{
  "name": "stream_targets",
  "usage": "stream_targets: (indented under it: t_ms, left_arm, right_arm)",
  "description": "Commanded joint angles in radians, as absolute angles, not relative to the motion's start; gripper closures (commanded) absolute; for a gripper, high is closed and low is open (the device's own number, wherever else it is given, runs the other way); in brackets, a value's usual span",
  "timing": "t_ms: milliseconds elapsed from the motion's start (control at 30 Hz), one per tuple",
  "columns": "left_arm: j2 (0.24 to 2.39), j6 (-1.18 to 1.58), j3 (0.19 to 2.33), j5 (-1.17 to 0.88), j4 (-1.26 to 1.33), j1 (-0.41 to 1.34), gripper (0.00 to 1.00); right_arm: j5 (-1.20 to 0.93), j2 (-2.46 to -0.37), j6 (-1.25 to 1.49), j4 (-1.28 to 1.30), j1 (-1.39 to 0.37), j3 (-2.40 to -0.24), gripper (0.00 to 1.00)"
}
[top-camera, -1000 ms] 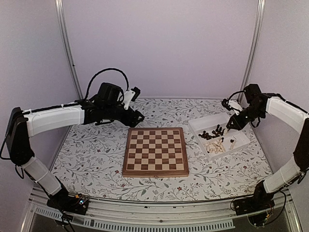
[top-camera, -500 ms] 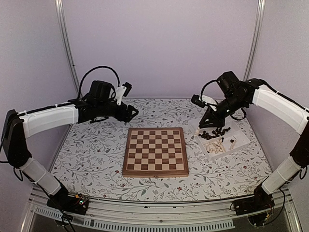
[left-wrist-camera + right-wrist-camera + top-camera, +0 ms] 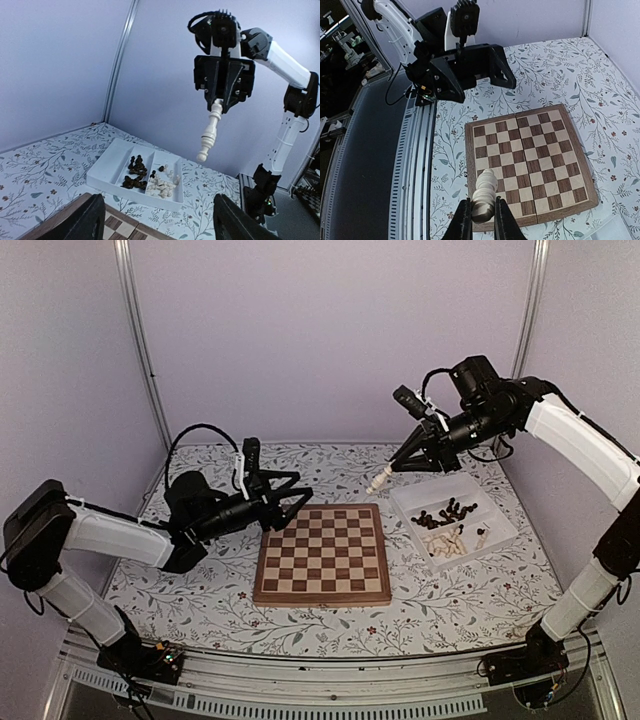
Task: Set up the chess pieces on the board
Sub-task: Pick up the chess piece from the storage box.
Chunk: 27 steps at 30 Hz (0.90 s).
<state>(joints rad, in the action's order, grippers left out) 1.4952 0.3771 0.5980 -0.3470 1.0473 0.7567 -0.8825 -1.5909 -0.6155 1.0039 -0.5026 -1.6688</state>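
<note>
a pale cream turned wooden chess piece (image 3: 378,480) is clamped by its head between the narrow-set fingers of the right gripper (image 3: 392,470), its base free and slanting downward. it is held in the air just past the far right corner of the square wooden chessboard with dark and cream checks (image 3: 322,553), at about 1 o'clock from the board's middle. no piece is seen on the board. the remaining dark brown chessmen (image 3: 440,515) and cream chessmen (image 3: 452,543) are heaped in the white partitioned plastic tray (image 3: 428,485) at 3 o'clock of the board. the left gripper (image 3: 296,502) is spread wide with nothing in it, raised at the board's 10 o'clock corner

the step in hand is judged to be the passing of this first piece to the left gripper. the kind of piece cannot be told for certain from these views, so a home square is best chosen only once its shape is read. before it is lowered, the piece should be brought upright so that the base meets the wood flat; set down tilted, so slim a piece is likely to topple. it should be centred within one check, clear of the fold seam, and the left fingers opened only once the base is seated, then lifted straight up. the right gripper is best kept outside the board's edge while this is done
</note>
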Motion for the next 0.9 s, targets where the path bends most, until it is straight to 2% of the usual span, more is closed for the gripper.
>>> stream_targets:
  t_ms: [0,233,567,867]
  left_arm:
    - [1.623,0.428,0.644,-0.378,1.406,0.835,0.25]
    - [1.752,0.415,0.789,-0.416,1.346,0.898,0.28]
    - [1.831,0.407,0.903,-0.505,1.239,0.912,0.44]
    - [1.865,0.404,0.945,-0.537,1.202,0.919,0.52]
  right_arm:
    - [-1.029,-1.606,-0.593,0.995,-0.501,-1.702,1.00]
    - [-1.042,-1.606,-0.588,0.995,-0.501,-1.697,0.99]
    - [-1.040,-1.604,-0.584,0.987,-0.500,-1.686,0.99]
    - [-1.036,-1.608,-0.587,0.987,-0.501,-1.683,0.99]
